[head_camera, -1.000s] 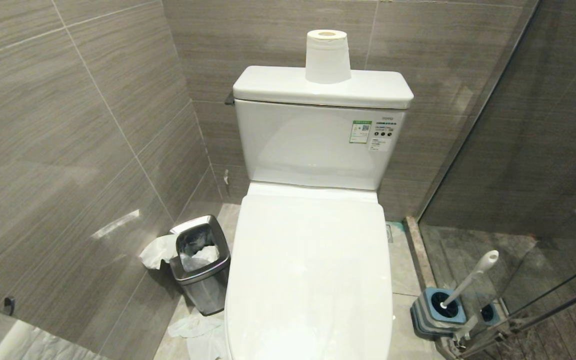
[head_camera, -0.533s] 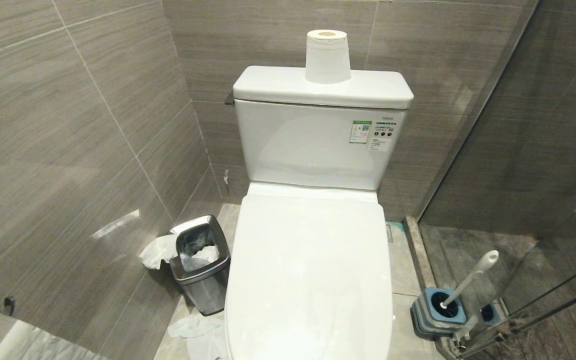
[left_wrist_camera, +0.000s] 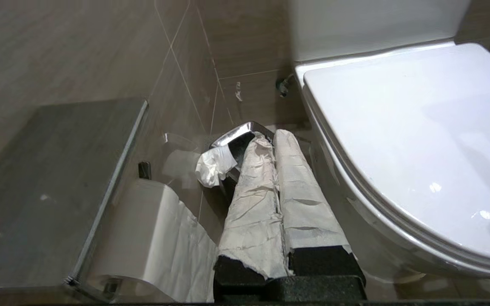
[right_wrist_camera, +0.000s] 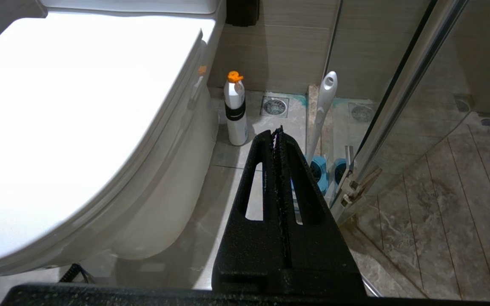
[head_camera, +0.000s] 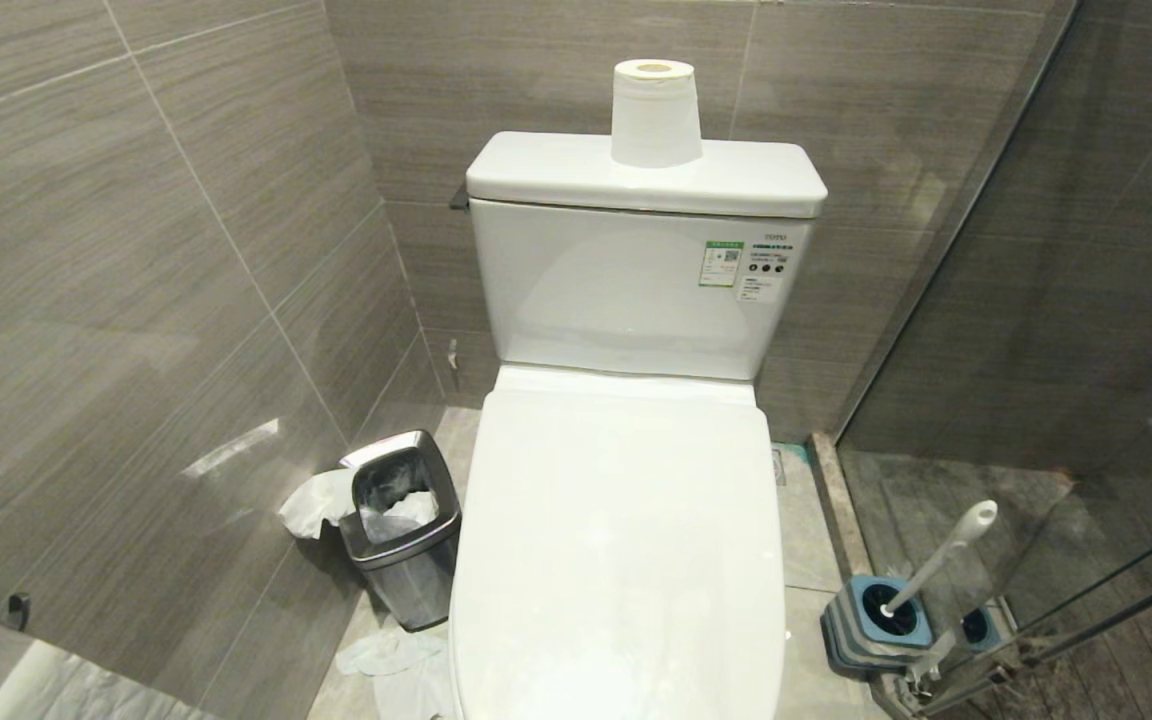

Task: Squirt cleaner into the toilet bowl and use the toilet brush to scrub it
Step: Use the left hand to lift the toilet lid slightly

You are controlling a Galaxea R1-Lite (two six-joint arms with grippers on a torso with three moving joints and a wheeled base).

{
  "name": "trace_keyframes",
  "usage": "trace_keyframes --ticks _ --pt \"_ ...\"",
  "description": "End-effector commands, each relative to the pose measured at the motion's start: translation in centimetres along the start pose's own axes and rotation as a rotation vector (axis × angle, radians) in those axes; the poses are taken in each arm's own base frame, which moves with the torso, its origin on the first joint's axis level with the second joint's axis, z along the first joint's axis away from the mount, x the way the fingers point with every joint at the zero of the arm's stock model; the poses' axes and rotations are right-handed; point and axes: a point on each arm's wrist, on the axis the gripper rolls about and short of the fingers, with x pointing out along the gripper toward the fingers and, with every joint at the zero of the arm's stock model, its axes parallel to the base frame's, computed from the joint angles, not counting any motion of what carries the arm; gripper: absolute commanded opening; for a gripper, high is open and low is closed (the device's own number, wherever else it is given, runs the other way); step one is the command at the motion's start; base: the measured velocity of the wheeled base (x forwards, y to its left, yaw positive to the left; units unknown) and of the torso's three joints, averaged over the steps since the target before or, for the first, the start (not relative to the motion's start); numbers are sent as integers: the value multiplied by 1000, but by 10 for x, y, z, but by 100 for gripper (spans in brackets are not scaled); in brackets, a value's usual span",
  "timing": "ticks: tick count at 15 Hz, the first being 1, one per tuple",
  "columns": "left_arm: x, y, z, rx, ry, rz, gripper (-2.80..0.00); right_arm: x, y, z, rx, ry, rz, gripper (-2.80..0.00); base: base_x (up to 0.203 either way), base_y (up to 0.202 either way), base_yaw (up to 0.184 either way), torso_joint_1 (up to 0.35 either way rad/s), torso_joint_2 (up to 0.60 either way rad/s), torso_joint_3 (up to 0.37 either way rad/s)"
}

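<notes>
My left gripper (left_wrist_camera: 277,140) is clenched with nothing in it, its 2 fingers wrapped in white paper, and it hangs low beside the toilet bowl (left_wrist_camera: 398,140), pointing toward the steel bin (left_wrist_camera: 236,138) by the wall. My right gripper (right_wrist_camera: 278,131) is also clenched and empty, low on the other side of the bowl. Past its tips a white bottle (right_wrist_camera: 235,110) with an orange cap stands on the floor, close to the bowl. I judge this is the cleaner, but I cannot read any label. The toilet brush (head_camera: 941,555) stands in its blue holder (head_camera: 876,622) near the glass door (head_camera: 1086,300). The lid (head_camera: 621,540) is down, so no step is started. First I must lift the lid, then release the right gripper to take the bottle.
</notes>
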Motion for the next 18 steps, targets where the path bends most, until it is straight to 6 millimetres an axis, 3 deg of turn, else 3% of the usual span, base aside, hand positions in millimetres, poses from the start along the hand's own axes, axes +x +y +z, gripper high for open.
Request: trace_keyframes --ticks 1,4,8,12,16,18 --pt "6 4 22 1 17 -5 -280 0 0 0 0 0 0 -280 0 0 0 0 0 0" --pt "25 12 56 -2 60 -13 -280 0 0 0 0 1 0 -280 0 0 0 0 0 0" --pt "71 24 96 3 146 -40 -280 0 0 0 0 1 0 -280 0 0 0 0 0 0" --pt "124 31 115 -10 237 -120 -280 0 0 0 0 1 0 -280 0 0 0 0 0 0" --pt "199 33 134 -34 264 -203 -280 0 0 0 0 0 0 -280 0 0 0 0 0 0" --pt "221 30 140 -102 257 -232 -280 0 0 0 0 1 0 -280 0 0 0 0 0 0"
